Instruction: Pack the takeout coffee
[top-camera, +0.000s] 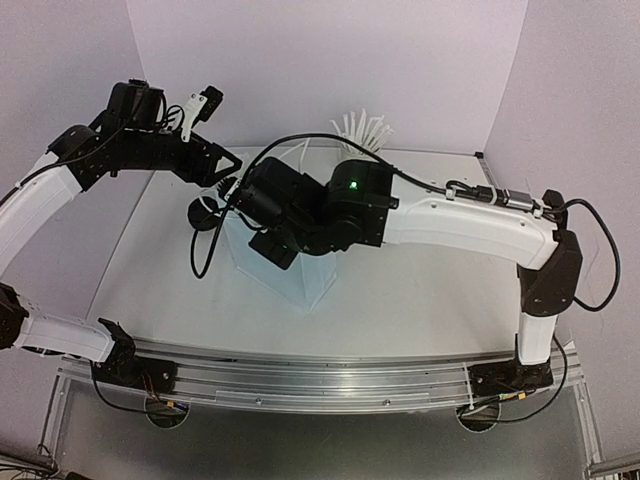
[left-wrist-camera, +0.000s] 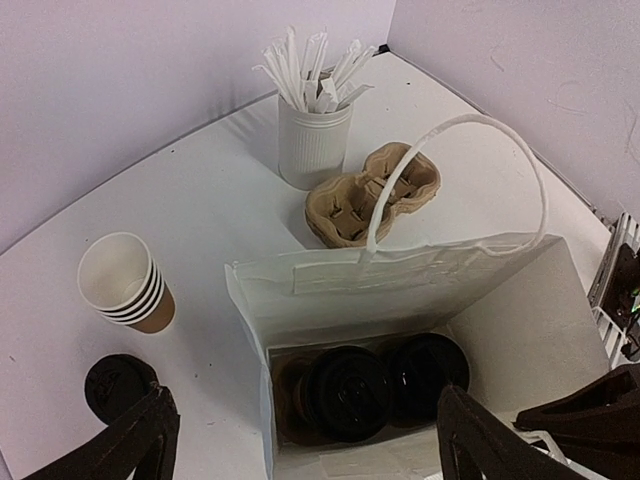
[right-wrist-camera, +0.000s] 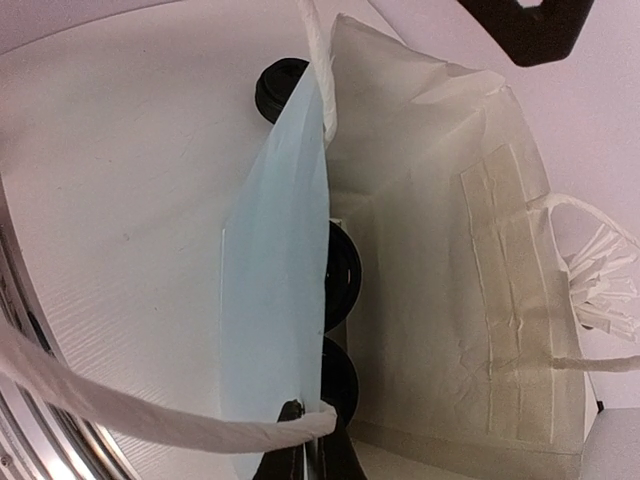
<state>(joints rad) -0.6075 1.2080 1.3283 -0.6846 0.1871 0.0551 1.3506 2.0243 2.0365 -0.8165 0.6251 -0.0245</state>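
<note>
Pinching what, your right gripper (right-wrist-camera: 305, 445)? (reviewer)

It's clenched on the near wall of the white bag (left-wrist-camera: 400, 275), holding the mouth open. Your left gripper (left-wrist-camera: 303, 395) is spread wide, carrying nothing, and hangs over that mouth. (annotator)

Where's the coffee? (reviewer)

The loaded carrier (left-wrist-camera: 283, 405) sits on the bag floor with two lidded cups (left-wrist-camera: 350, 390) side by side in it. Outside on the table (left-wrist-camera: 200, 200) there's a stack of cups (left-wrist-camera: 122, 285) left of the bag and a loose lid (left-wrist-camera: 118, 385) near it. A spare carrier (left-wrist-camera: 365, 200) sits behind the bag, touching the stick cup (left-wrist-camera: 313, 140). (annotator)

What does your next move turn on? (reviewer)

My guess is the vertical line. The loaded carrier lies straight below your left gripper, its long axis along the bag's length. The left arm is nearer the stack and lid, and the right is busy. The walls hug the carrier and one handle (left-wrist-camera: 480, 150) arches over the far wall, so I'd go straight up or down. The table is open leftward. (annotator)
</note>
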